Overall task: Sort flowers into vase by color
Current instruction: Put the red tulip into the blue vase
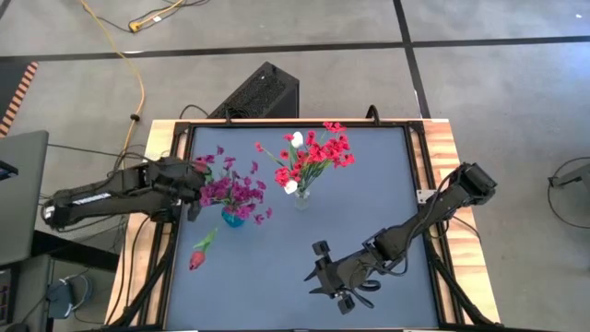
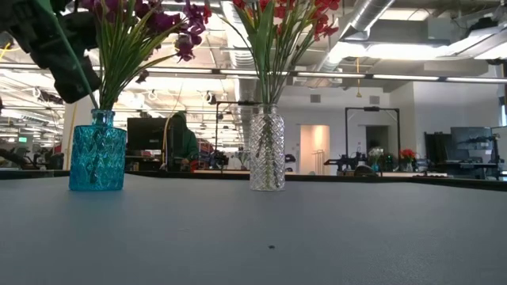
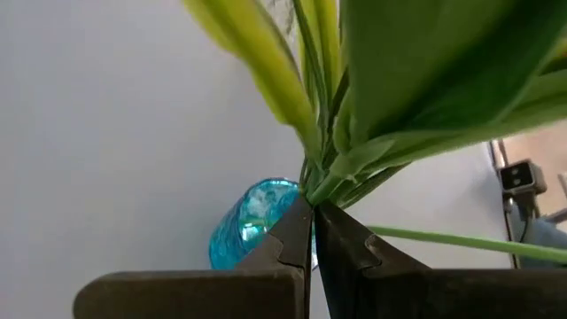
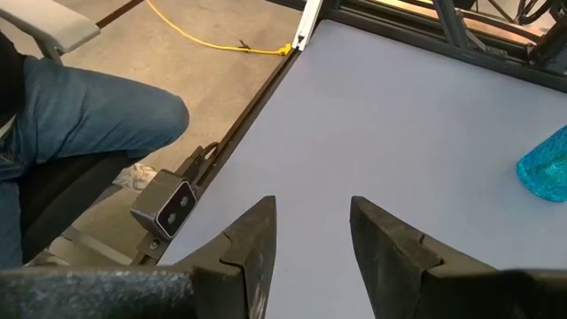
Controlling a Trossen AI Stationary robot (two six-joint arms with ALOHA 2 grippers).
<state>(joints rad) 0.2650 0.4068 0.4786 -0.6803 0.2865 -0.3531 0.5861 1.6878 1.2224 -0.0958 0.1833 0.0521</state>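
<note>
A blue glass vase [image 1: 232, 219] [image 2: 97, 158] holds magenta-purple sprigs [image 1: 235, 189]. To its right, a clear glass vase [image 1: 301, 199] [image 2: 267, 149] holds red blossoms [image 1: 318, 152] and small white buds [image 1: 296, 139]. A pink-red tulip bud [image 1: 199, 254] leans out over the table, nearer than the blue vase. My left gripper [image 1: 197, 189] [image 3: 312, 213] is up among the purple sprigs, just left of the blue vase [image 3: 252, 221], shut on a green stem. My right gripper [image 1: 321, 273] [image 4: 312, 230] hangs open over the bare near middle of the table. My left gripper pinches a green stem [image 3: 310, 190] of a purple sprig between its two fingertips, just below where its leaves branch off. It comes at it from the table's left, above the vase mouth. In the low view the stem [image 2: 79, 71] slants down into the blue vase's neck.
The table is dark blue [image 1: 369, 212] with a wooden rim [image 1: 442, 148]. A black box [image 1: 263, 92] stands beyond the far edge. A person's jeans-clad leg [image 4: 80, 115] shows beside the table's edge, and another person [image 2: 181, 142] sits far back in the room.
</note>
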